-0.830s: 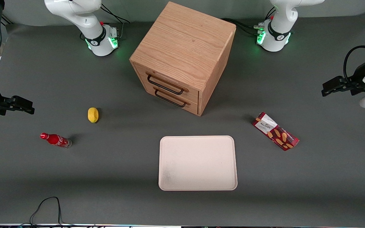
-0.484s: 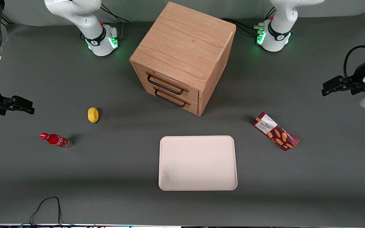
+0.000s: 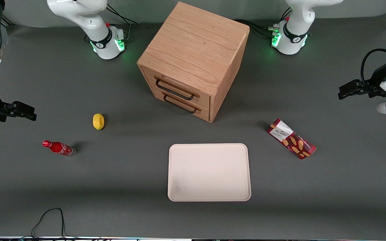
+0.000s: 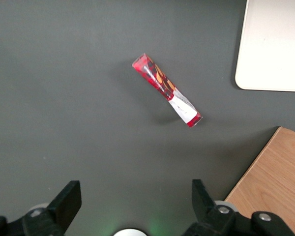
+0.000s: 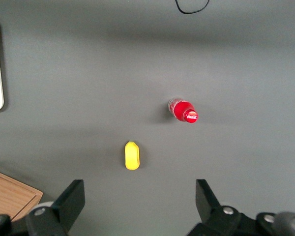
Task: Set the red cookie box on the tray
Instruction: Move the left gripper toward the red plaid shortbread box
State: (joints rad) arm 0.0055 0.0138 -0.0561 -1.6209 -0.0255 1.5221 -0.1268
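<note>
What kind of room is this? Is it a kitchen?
Probably not a kitchen; it looks like a robot lab. White robot arms are bolted to a grey table, and the left arm's gripper hangs open above it. A red cookie box, tray and small wooden drawer cabinet seem set out for practice.

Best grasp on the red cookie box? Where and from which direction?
From above, across its narrow width near mid-length. The red cookie box lies flat and diagonal on the table, beside the tray, so the fingers should turn square to its long axis. The gripper is open, high above it.
</note>
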